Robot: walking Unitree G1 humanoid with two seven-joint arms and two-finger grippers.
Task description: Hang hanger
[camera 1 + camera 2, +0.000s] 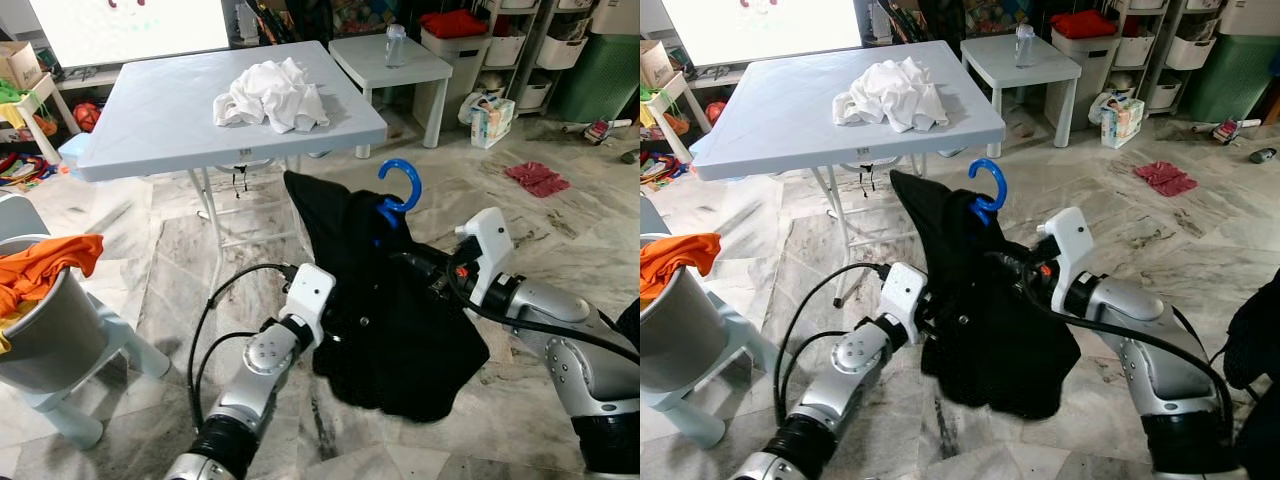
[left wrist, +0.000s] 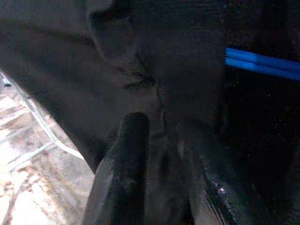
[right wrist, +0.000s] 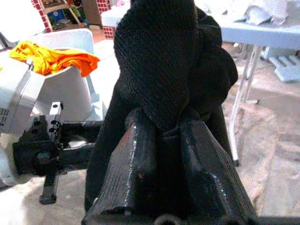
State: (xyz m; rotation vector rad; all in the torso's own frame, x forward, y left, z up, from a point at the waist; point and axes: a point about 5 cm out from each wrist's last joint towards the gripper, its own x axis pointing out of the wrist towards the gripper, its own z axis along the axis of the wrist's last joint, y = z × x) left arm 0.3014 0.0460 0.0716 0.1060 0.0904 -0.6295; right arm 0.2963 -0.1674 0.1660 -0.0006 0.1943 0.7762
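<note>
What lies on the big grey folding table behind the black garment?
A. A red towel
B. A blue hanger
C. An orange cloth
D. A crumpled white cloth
D. A crumpled white cloth sits on the folding table; the orange cloth is in the bucket at the robot's left, the blue hanger is in the black garment, and the red cloth lies on the floor.

No readable text, labels, brands or numbers, small dark mark on table edge (image 1: 245, 152) illegible
</note>
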